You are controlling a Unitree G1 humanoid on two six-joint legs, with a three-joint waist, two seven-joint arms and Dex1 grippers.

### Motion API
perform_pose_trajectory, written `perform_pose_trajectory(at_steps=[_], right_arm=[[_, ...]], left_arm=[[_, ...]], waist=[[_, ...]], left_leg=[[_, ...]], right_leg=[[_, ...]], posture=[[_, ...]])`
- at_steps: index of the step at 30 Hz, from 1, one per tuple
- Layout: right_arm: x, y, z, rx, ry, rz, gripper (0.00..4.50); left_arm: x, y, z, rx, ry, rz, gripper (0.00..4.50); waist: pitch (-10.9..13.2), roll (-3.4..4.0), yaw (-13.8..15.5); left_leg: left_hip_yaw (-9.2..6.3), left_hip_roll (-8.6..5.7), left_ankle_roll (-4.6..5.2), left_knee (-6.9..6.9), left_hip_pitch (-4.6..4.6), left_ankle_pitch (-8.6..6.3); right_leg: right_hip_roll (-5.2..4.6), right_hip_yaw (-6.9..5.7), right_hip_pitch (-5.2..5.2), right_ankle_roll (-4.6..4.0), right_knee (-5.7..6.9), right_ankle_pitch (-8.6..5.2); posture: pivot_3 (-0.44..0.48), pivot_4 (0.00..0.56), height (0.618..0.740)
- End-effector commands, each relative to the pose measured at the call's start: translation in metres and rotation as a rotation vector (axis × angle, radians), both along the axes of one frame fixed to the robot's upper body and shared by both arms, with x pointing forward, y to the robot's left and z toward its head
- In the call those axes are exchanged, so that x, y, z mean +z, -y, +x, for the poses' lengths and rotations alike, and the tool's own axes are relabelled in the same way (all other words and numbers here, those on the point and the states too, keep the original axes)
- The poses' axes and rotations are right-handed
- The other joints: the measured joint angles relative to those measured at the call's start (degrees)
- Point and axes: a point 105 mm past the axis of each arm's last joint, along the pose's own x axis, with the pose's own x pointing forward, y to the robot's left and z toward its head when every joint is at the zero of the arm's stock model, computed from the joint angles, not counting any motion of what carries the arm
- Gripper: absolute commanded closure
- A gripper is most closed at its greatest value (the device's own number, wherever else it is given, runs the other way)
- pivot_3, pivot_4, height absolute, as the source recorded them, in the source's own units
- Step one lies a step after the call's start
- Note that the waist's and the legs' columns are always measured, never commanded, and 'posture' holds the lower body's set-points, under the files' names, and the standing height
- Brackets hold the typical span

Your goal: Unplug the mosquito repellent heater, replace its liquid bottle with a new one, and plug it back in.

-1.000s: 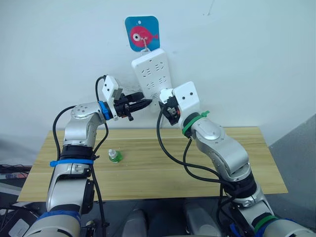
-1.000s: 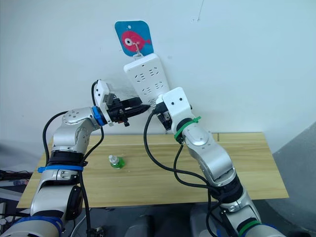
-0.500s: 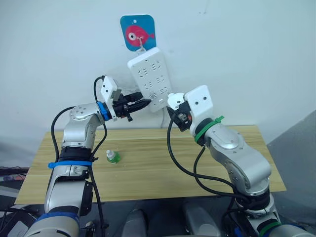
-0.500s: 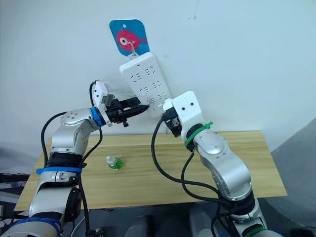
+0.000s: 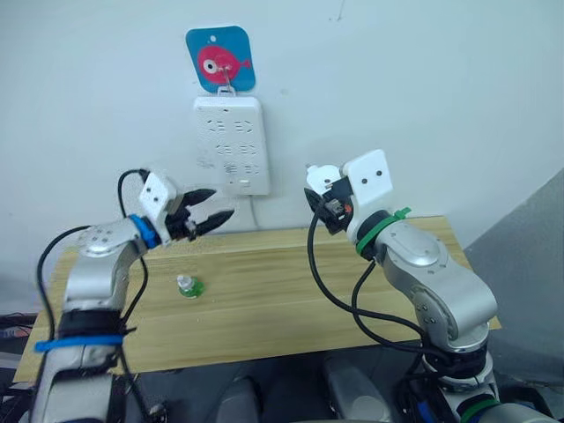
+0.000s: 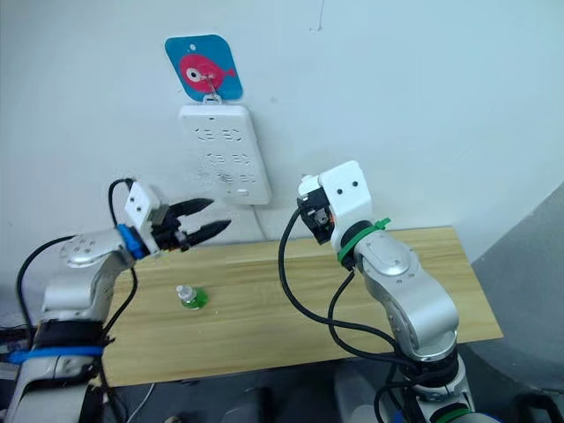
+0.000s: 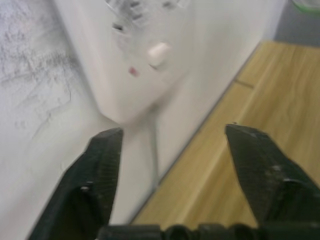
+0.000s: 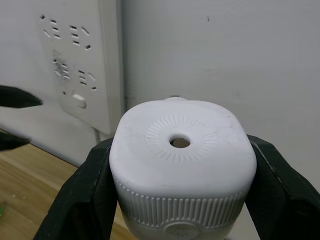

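Wall-side heater (image 8: 182, 162) between right fingers (image 8: 80, 195)

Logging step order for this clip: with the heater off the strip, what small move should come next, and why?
Probably bring the open left pincer over to the small white rounded plastic heater clamped in the right pincer to take it. The heater is clear of the white wall power strip, and the green bottle waits on the wooden table.

Silver arms, black cables — blue band left wrist, green right; black fingers.
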Motion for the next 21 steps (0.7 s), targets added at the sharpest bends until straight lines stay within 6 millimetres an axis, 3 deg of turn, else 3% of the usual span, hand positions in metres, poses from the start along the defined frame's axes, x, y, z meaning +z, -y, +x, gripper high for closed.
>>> perform_pose_trajectory(at_steps=[1, 7, 11, 15, 21], right_arm=[[0.019, 0.005, -0.007, 0.023, 0.073, 0.09, 1.55], [0.024, 0.021, -0.004, 0.037, -0.034, 0.422, 1.55], [0.025, 0.029, -0.004, 0.044, -0.118, 0.656, 1.55], [0.029, 0.031, -0.007, 0.078, -0.173, 0.838, 1.55], [0.032, 0.035, -0.01, 0.092, -0.231, 0.979, 1.55]], left_arm=[[0.031, 0.012, -0.015, -0.069, 0.139, 0.024, 0.0], [0.031, 0.082, -0.04, -0.317, 0.172, -0.008, 0.0], [0.037, 0.118, -0.034, -0.356, 0.197, -0.117, 0.0], [0.047, 0.137, -0.021, -0.343, 0.232, -0.22, 0.0], [0.053, 0.156, -0.022, -0.417, 0.248, -0.274, 0.0]], waist=[[0.04, 0.01, 0.48], [0.05, 0.01, 2.21], [0.07, 0.04, 2.53], [0.1, 0.1, 2.39], [0.13, 0.16, -0.23]], left_leg=[[0.01, 0.0, 0.0, 0.01, 0.0, 0.0], [0.13, -0.05, 0.0, 0.04, 0.01, 0.0], [0.13, -0.15, 0.0, 0.04, 0.01, 0.0], [0.15, -0.17, 0.0, 0.06, 0.02, 0.0], [0.2, -0.17, 0.02, 0.02, 0.02, -0.01]], right_leg=[[-0.04, 0.0, 0.01, 0.0, 0.0, 0.0], [-0.07, 0.07, 0.07, 0.02, -0.06, 0.0], [-0.04, 0.06, 0.06, 0.01, -0.04, 0.01], [-0.02, 0.09, 0.06, 0.01, -0.01, 0.01], [0.0, 0.16, 0.05, 0.01, -0.01, 0.01]], posture=[[-0.177, 0.197, 0.729], [-0.172, 0.195, 0.729], [-0.19, 0.191, 0.729], [-0.216, 0.192, 0.729], [-0.236, 0.194, 0.729]])
